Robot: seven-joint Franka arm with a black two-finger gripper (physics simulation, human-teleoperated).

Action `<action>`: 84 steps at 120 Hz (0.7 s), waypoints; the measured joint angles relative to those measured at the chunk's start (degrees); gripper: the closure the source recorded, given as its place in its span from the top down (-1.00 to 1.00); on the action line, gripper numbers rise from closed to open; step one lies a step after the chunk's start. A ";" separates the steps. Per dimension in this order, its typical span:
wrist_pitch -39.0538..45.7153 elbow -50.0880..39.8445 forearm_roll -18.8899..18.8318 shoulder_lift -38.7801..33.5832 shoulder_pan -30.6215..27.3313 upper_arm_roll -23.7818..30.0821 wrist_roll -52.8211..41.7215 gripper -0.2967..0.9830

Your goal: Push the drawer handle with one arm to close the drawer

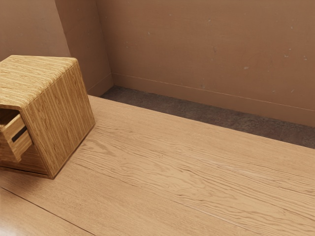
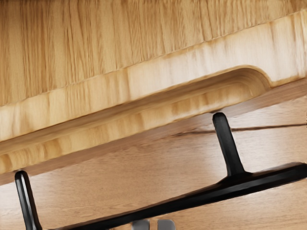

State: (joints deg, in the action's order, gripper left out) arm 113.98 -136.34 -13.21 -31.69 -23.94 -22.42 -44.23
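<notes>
A wooden cabinet (image 1: pixel 59 108) stands at the exterior view's left, its drawer (image 1: pixel 17 139) partly pulled out toward that view's left edge. In the wrist view, the black bar handle (image 2: pixel 192 197) runs slantwise on two posts out from the wooden front (image 2: pixel 144 127). Two grey fingertips of my gripper (image 2: pixel 153 224) show close together beside the bar, with a narrow gap and nothing held between them. They overlap the bar's edge in this view; whether they touch it I cannot tell.
The wooden tabletop (image 1: pixel 172 162) extends from the cabinet toward the exterior view's right. A brown wall (image 1: pixel 206 49) rises behind it, beyond a strip of dark floor (image 1: pixel 197 110).
</notes>
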 joint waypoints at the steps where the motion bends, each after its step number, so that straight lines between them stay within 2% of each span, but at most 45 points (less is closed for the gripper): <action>1: 0.05 0.11 0.03 0.18 0.04 0.00 0.00 -0.67; 84: 3.58 8.66 3.90 10.69 4.33 0.00 -0.28 -0.68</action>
State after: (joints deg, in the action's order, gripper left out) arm 117.56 -127.68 -9.31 -21.00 -19.62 -22.42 -44.51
